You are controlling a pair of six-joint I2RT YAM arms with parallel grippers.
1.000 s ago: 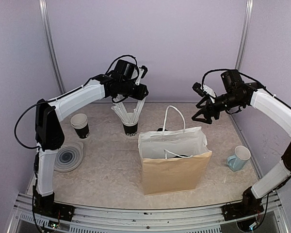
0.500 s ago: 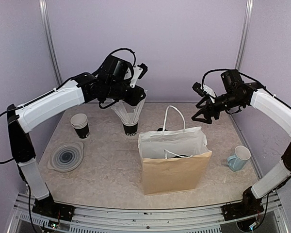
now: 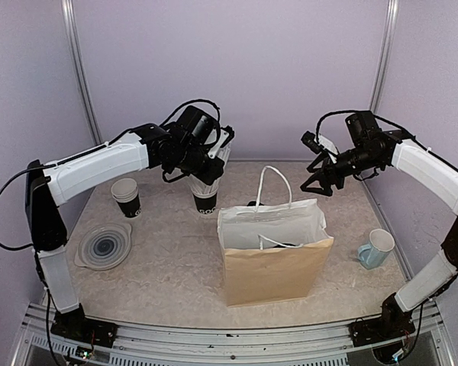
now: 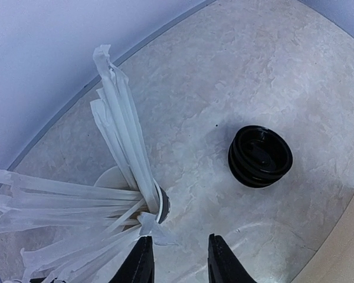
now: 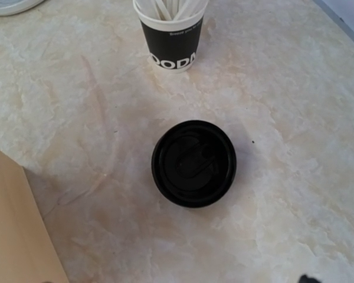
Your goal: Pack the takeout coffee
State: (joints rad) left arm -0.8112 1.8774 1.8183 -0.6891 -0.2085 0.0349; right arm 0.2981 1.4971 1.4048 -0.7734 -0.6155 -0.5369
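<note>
Pale lavender walls (image 3: 290,69) all round with metal posts in the back corners, and a beige marbled worktop (image 3: 168,259) that takes up the whole floor of the booth. The biggest thing on it is a brown paper bag (image 3: 273,263) with a white lining and cord handles, standing upright and open near the middle. A short stack of black cup lids lies on the worktop just behind that bag, a bit to the right of a black cup stuffed with wrapped straws (image 3: 205,201). The right hand (image 3: 318,185) hangs up in the air above and to the right of the lids, fingers spread wide with nothing in them, well clear of the lids. The left hand (image 4: 180,239) is over the straw cup, fingers a little apart with nothing between them, and the stack of lids sits off to its right, not touching.
</note>
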